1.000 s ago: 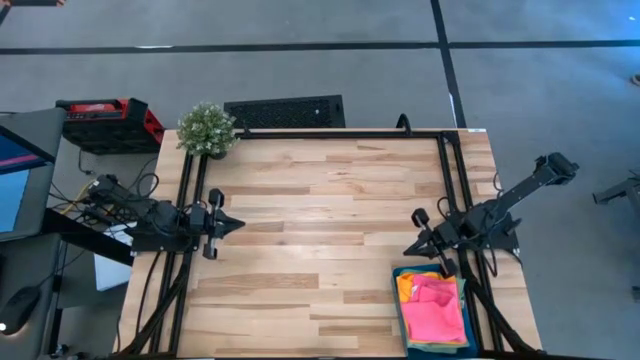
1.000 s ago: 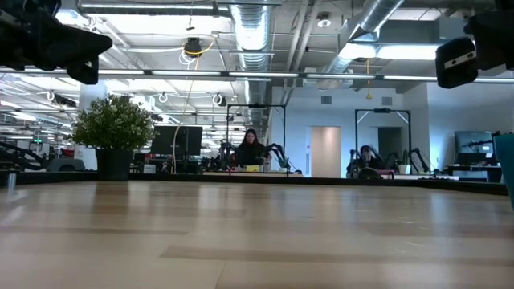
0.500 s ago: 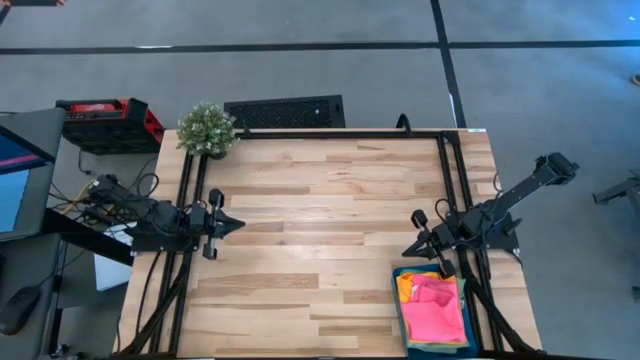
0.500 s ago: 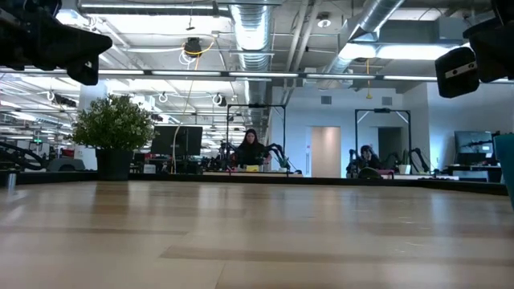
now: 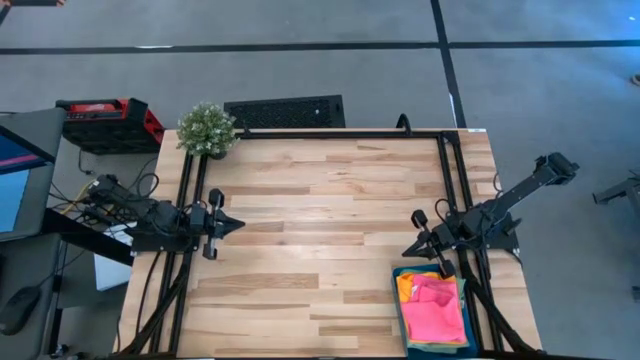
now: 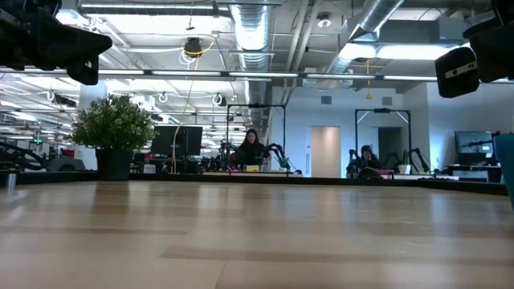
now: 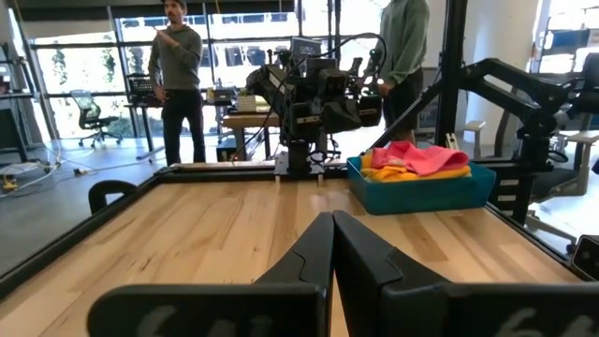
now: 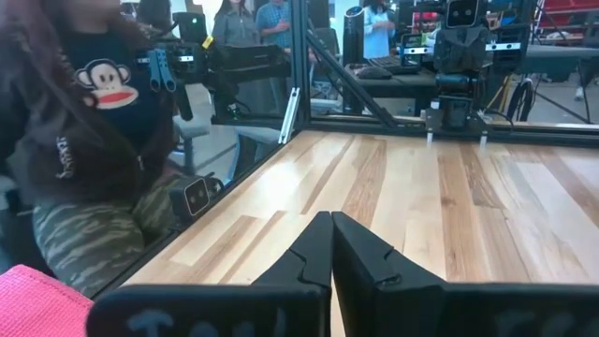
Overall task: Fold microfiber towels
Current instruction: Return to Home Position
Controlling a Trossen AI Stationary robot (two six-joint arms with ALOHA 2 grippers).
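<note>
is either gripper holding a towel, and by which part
Nothing is held: left gripper and right gripper are shut and empty; towels lie in the bin.

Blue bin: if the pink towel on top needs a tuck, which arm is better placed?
Right, probably. The right tool hangs just beside the blue bin holding the pink towel; the left tool sits at the opposite side of the table. Both tools are shut.

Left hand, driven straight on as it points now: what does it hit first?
Most likely the right hand, which faces the left hand across the table; nothing shows between them, though alignment is uncertain.
</note>
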